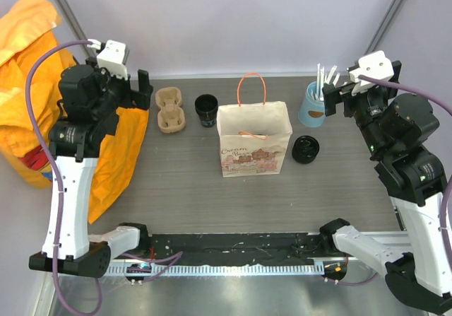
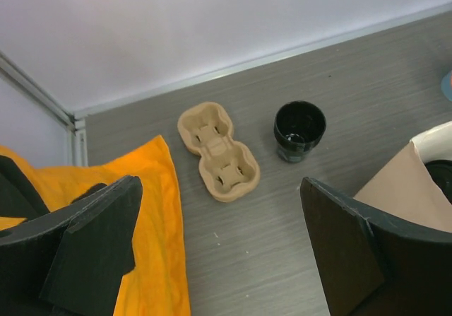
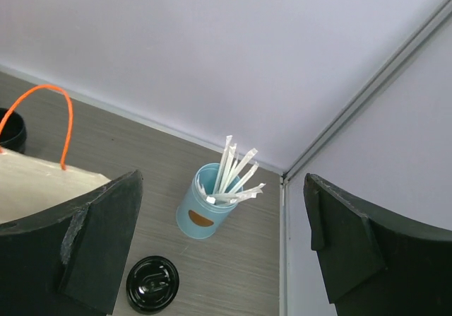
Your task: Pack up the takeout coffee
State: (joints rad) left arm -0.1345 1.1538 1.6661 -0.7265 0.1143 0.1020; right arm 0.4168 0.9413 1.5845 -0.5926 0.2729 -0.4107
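1. Left end effector [image 2: 220, 217] and right end effector [image 3: 222, 217] hover raised, jaws wide apart, empty.
2. Takeout coffee cup [image 2: 299, 130] stands uncapped on the bench [image 1: 176, 182] between cup carrier [image 2: 217, 150] and paper bag [image 1: 254, 146]; its lid [image 3: 152, 283] lies right of the bag.
3. Paper bag stands open, seemingly for loading from above.

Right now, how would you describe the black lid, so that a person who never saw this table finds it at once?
Find the paper bag with orange handles in the middle of the table. Close on its right, nearer the near edge than the light-blue cup of straws, lies the black lid. It is a flat disc, unlike the open black cup behind the bag's left corner.
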